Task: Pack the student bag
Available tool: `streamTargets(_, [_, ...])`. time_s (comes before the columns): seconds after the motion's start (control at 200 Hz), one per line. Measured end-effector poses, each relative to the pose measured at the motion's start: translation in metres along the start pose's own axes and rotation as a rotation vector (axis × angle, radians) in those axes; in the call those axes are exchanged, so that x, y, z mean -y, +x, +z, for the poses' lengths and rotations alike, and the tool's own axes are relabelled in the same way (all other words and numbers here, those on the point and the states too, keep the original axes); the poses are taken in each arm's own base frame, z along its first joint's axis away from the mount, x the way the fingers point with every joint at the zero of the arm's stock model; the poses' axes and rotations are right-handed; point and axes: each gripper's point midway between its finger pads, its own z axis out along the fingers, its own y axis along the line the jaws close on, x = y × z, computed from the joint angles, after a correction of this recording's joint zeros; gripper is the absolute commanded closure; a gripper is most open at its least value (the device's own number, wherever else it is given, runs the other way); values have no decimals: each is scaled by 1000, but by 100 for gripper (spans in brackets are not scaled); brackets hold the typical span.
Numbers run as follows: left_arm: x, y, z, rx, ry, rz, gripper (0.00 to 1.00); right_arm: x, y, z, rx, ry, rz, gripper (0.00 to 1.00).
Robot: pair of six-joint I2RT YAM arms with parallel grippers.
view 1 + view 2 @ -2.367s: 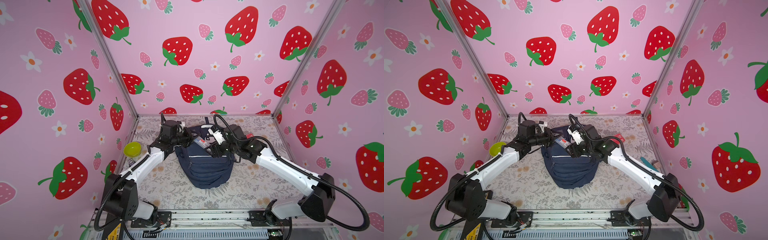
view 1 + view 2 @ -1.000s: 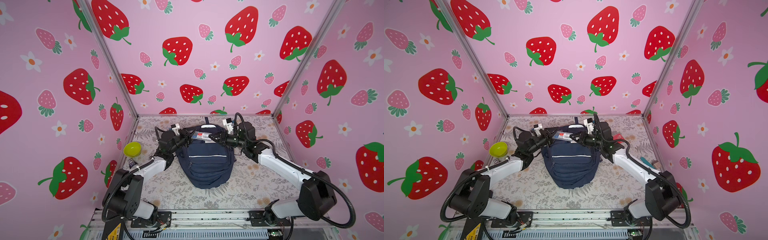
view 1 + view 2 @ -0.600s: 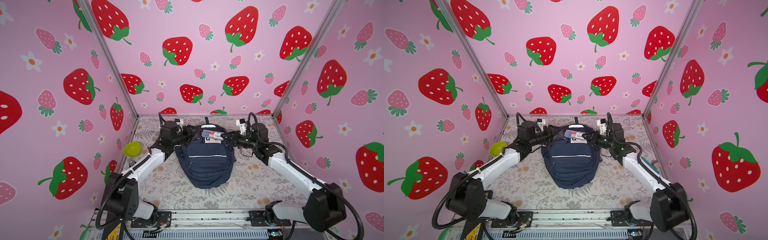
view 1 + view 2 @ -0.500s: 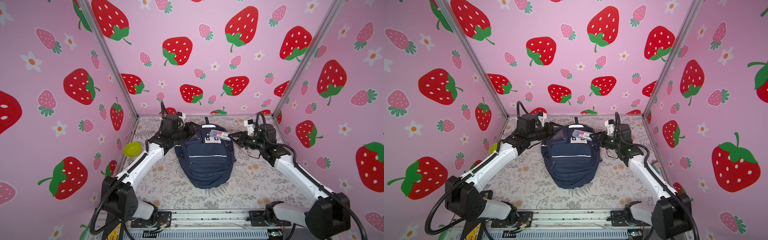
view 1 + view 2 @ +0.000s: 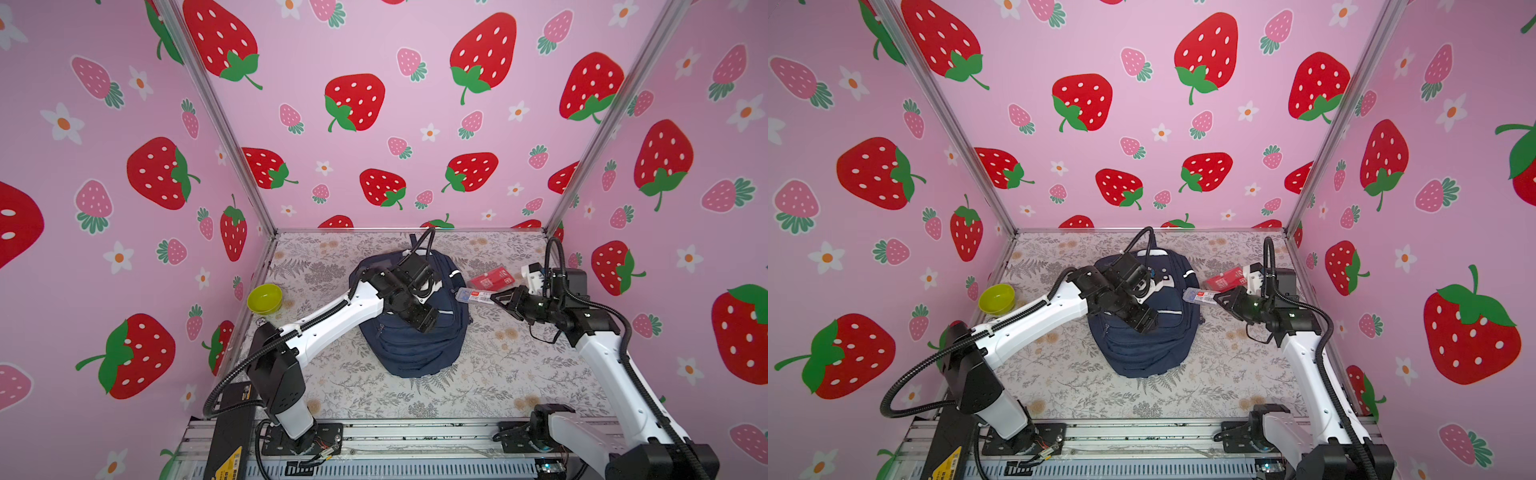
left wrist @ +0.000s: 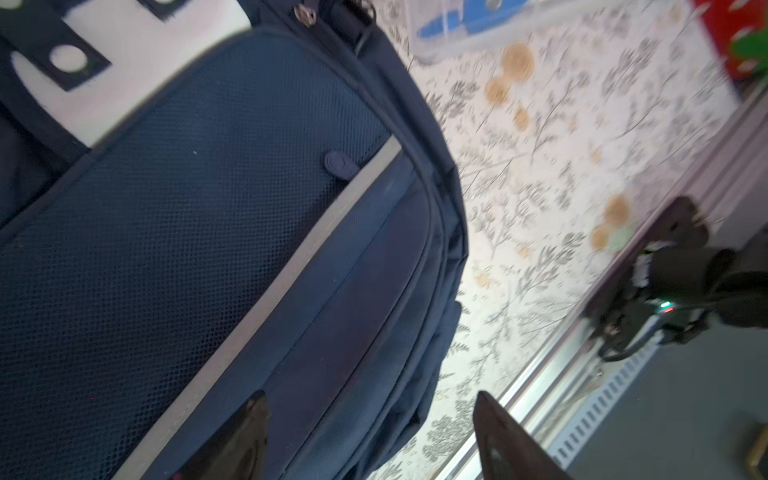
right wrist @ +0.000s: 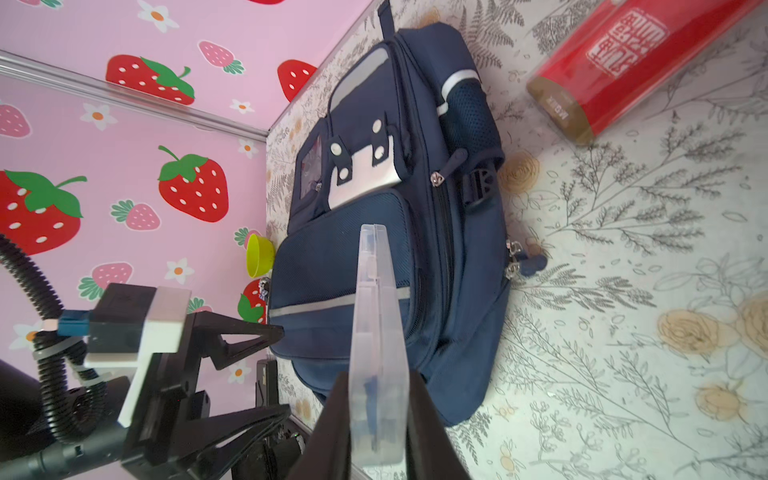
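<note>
Since half a second ago the left gripper (image 5: 423, 319) has swung from the upper left edge of the student bag (image 5: 415, 349) to a spot over the middle of its front. The right gripper (image 5: 494, 297) has pulled back to the right, taking a clear plastic case (image 5: 473, 295) off the bag's top corner. The bag itself has not shifted.

It lies flat on its back in the centre of the floral table (image 5: 332, 386), its top loop toward the back wall and its front pockets facing up, as both top views show (image 5: 1142, 353).

The left gripper (image 5: 1142, 320) hangs over the front pocket with its jaws spread wide and nothing between them. In the left wrist view (image 6: 365, 403), one fingertip sits over the navy fabric (image 6: 208, 228) below the silver stripe, and the other sits out past the bag's side over the table. Whether either fingertip touches the cloth cannot be told.

The right gripper (image 5: 1219, 299) stays just beside the bag's right edge, apart from it, and pinches the clear case (image 5: 1198, 296) by one end. The case's free end points toward the bag. In the right wrist view the case (image 7: 374, 311) stands edge-on between the fingers (image 7: 378, 386), with the bag (image 7: 324, 257) behind it.

A red box (image 5: 490, 279) lies on the table just behind the held case. A green bowl (image 5: 264, 298) sits by the left wall, well apart from the bag.
</note>
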Motion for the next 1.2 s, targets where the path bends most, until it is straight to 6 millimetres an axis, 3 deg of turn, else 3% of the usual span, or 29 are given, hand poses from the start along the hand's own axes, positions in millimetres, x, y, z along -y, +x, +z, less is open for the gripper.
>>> streamTargets(0.225, [-15, 7, 5, -39, -167, 119, 35, 9, 22, -5, -51, 24, -7, 90])
streamTargets(0.405, [-28, 6, 4, -41, -239, 147, 29, 13, 31, -6, -72, 37, 1, 91])
streamTargets(0.575, [-18, 8, 9, -56, -182, 174, 27, 14, 32, -6, -76, 40, 5, 91])
streamTargets(0.76, [-10, 10, 12, -62, -134, 184, 34, 16, 32, -4, -80, 46, 9, 91])
streamTargets(0.825, [-12, 10, 14, -66, -144, 185, 40, 16, 32, -4, -81, 47, 10, 91])
streamTargets(1.036, [-28, 7, 29, -82, -237, 169, 74, 22, 35, -2, -103, 71, 29, 92])
streamTargets(1.201, [-38, -16, 4, 56, -313, 156, 93, 26, 37, -3, -107, 87, 26, 92])
